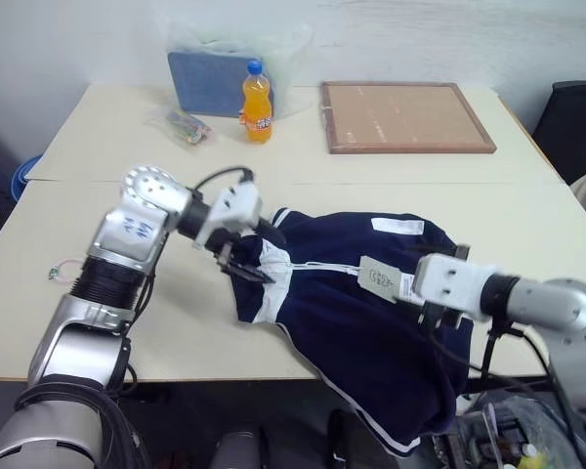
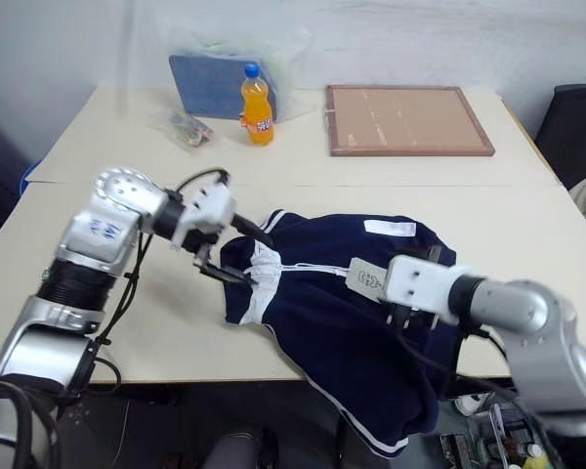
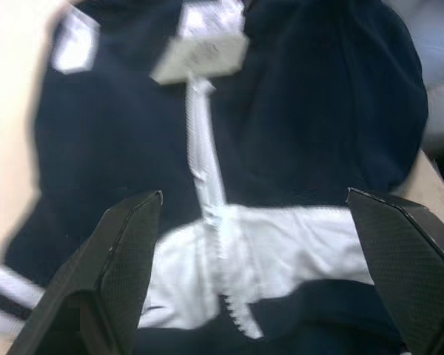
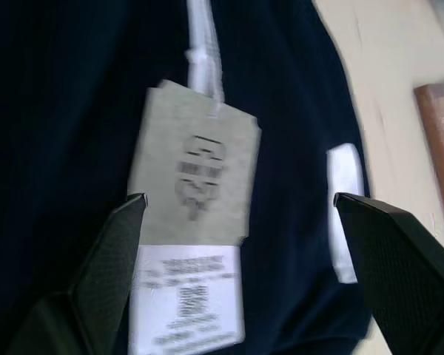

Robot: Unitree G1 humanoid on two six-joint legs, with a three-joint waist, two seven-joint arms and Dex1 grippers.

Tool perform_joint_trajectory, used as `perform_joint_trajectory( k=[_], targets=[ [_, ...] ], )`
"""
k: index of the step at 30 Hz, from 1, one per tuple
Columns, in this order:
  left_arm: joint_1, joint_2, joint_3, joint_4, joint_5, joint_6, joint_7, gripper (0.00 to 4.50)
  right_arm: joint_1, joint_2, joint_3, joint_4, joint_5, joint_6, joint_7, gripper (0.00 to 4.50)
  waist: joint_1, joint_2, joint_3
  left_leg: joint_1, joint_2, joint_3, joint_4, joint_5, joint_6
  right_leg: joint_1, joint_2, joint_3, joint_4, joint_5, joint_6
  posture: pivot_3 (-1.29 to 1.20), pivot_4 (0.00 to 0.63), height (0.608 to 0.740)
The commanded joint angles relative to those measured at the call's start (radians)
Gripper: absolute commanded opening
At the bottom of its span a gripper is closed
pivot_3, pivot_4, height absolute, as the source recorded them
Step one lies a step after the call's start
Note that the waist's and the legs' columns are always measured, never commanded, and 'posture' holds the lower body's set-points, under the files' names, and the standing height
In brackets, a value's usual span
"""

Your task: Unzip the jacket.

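Both grippers spread above the jacket point(image 1: 371, 322), holding nothing.
Left gripper point(image 1: 242, 262) at the collar, right gripper point(image 4: 237, 222) over the hang tag point(image 4: 196, 174): pinching the tag instead of the zipper point(image 3: 207, 163) would drag the cloth off the table point(image 1: 98, 225).

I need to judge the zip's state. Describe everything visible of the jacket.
The jacket is navy blue soft fabric with white collar lining and white stripes, lying crumpled on the table, its lower part hanging over the near edge. A light zipper runs down its front, closed along the visible stretch; a paper hang tag lies on it.

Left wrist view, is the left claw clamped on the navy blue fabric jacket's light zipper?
No, the left claw stands wide open, its black fingers apart on either side of the navy blue fabric jacket's light zipper.
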Motion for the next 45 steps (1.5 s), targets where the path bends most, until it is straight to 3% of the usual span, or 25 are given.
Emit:
perform_joint_trajectory(
  k=[1,8,19,22,30,37,40,45],
  targets=[
    [-0.025,-0.039,-0.035,0.092,0.066,-0.119,0.058,4.19,0.03,0.02,0.047,-0.053,-0.049,0.005,-0.076,4.23,0.001,0.0,0.0,0.0,0.0,0.0,0.0,0.0,0.0,-0.001,0.0,0.0,0.0,0.0,0.0,0.0,0.15,0.74],
    [-0.058,-0.134,-0.037,0.219,0.085,-0.196,0.121,4.19,0.034,0.078,0.167,0.08,-0.199,-0.087,-0.252,4.23,0.004,0.0,0.0,-0.002,0.0,0.001,-0.002,0.0,0.0,-0.002,0.0,-0.001,-0.002,0.0,0.0,0.0,0.15,0.74],
    [-0.019,-0.178,-0.05,0.26,0.108,-0.194,0.168,4.19,0.019,0.145,0.154,0.178,-0.266,-0.121,-0.377,4.23,0.004,0.0,0.0,-0.001,0.0,0.0,-0.002,0.0,0.0,-0.001,0.0,0.0,-0.002,0.0,0.0,0.0,0.15,0.74],
    [-0.003,-0.178,-0.054,0.29,0.132,-0.203,0.195,4.23,0.02,0.168,0.138,0.166,-0.249,-0.113,-0.386,3.61,0.004,0.0,0.0,-0.001,0.0,0.0,-0.002,0.0,0.0,-0.001,0.0,-0.001,-0.002,0.0,0.0,0.0,0.15,0.74],
    [0.016,-0.178,-0.053,0.32,0.144,-0.217,0.222,4.23,0.053,0.162,0.132,0.139,-0.291,-0.152,-0.405,0.84,0.003,0.0,0.0,-0.001,0.0,0.0,-0.002,0.0,0.0,-0.001,0.0,0.0,-0.002,0.0,0.0,0.0,0.15,0.74],
    [0.012,-0.186,-0.048,0.302,0.132,-0.21,0.219,4.23,0.051,0.188,0.145,0.192,-0.325,-0.194,-0.42,0.84,0.003,0.0,0.0,-0.001,0.0,0.0,-0.002,0.0,0.0,-0.001,0.0,0.0,-0.002,0.0,0.0,0.0,0.15,0.74],
    [0.013,-0.189,-0.048,0.304,0.134,-0.213,0.223,4.23,0.05,0.215,0.12,0.189,-0.308,-0.189,-0.432,0.05,0.003,0.0,0.0,-0.001,0.0,0.0,-0.002,0.0,0.0,-0.001,0.0,0.0,-0.002,0.0,0.0,0.0,0.15,0.74],
    [0.029,-0.192,-0.056,0.312,0.143,-0.23,0.235,4.23,0.064,0.312,0.028,0.135,-0.233,-0.113,-0.464,0.05,0.004,0.0,0.0,-0.001,0.0,0.0,-0.002,0.0,0.0,-0.001,0.0,0.0,-0.002,0.0,0.0,0.0,0.15,0.74]
  ],
)
